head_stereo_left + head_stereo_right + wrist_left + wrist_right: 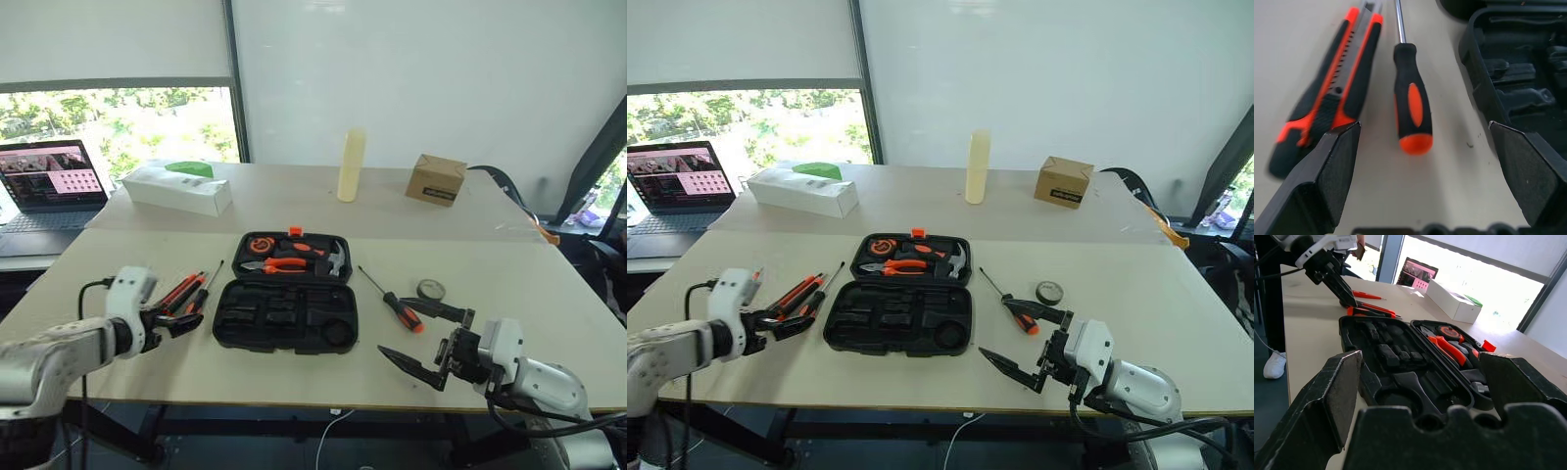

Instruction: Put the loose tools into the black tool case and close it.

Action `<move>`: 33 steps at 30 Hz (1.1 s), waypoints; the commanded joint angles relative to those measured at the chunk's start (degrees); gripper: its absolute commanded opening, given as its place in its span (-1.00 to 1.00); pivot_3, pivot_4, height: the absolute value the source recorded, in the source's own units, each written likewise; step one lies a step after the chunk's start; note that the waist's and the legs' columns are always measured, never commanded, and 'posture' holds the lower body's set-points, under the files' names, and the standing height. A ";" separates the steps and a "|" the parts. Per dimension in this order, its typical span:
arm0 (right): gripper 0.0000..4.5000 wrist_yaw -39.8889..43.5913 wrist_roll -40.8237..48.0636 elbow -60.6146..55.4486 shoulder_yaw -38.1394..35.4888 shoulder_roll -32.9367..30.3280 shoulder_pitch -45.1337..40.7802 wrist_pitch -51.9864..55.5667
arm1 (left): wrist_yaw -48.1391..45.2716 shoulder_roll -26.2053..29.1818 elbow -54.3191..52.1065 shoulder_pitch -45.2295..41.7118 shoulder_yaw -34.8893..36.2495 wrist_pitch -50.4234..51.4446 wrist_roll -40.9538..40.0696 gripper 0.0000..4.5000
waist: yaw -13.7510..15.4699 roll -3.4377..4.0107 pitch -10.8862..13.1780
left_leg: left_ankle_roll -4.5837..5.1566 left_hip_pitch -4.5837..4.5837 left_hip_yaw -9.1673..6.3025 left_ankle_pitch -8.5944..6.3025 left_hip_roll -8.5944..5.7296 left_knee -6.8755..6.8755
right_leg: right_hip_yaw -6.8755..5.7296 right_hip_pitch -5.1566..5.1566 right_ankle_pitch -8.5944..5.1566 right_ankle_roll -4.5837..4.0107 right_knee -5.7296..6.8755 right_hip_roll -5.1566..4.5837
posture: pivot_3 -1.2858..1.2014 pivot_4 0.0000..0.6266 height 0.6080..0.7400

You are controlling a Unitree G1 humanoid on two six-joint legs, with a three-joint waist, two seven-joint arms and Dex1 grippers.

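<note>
**Left eye view: both arms low over the table's front edge**

Left gripper (174, 320) reaches in from the table's front-left corner, fingers spread and empty, tips angled down at the utility knife (179, 291) and a screwdriver (205, 290). The black tool case (285, 299) lies open mid-table. Right gripper (423, 341) hovers near the front edge, roughly level, released, beside the second screwdriver (393, 303) and tape roll (430, 290).

The cardboard box (436, 179) bears a dark label, but no writing anywhere can be read.
</note>
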 commanded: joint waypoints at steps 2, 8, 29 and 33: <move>0.97 -1.07 0.10 -3.18 -1.87 0.03 1.31 -1.38 | 2.44 -2.83 4.55 -4.51 -1.86 -1.09 3.52 1.00 | 0.04 -0.02 0.02 | 0.00 0.00 0.00 0.00 0.01 -0.01 | 0.01 0.01 0.00 0.00 -0.03 0.02 | 0.03 -0.52 1.00; 1.00 -2.16 -0.21 -4.48 -2.01 0.30 3.24 -1.25 | 1.63 -6.58 10.69 -9.09 -5.29 -2.82 6.67 0.58 | 0.77 -0.03 0.02 | 0.02 0.03 0.05 -0.02 -0.06 0.05 | -0.01 0.13 0.00 0.02 -0.05 -0.01 | 0.03 -0.52 1.00; 1.00 -4.70 -0.09 -8.89 -5.86 -0.37 13.02 -0.35 | -49.59 1.67 22.55 -21.78 -20.86 -58.88 22.48 -0.61 | 2.34 -0.14 0.20 | 0.10 -0.09 0.17 -0.05 -0.14 0.14 | -0.39 0.29 -0.25 -0.28 -0.20 -0.25 | 0.03 -0.52 1.00; 1.00 -6.24 -0.29 -9.57 -6.49 0.30 13.23 0.07 | -51.27 -3.35 38.55 -32.41 -30.46 -73.27 34.25 -0.61 | 2.30 -0.14 0.20 | 0.21 -0.11 0.17 -0.08 -0.23 0.19 | -0.36 0.40 -0.30 -0.27 -0.31 -0.22 | 0.03 -0.52 1.00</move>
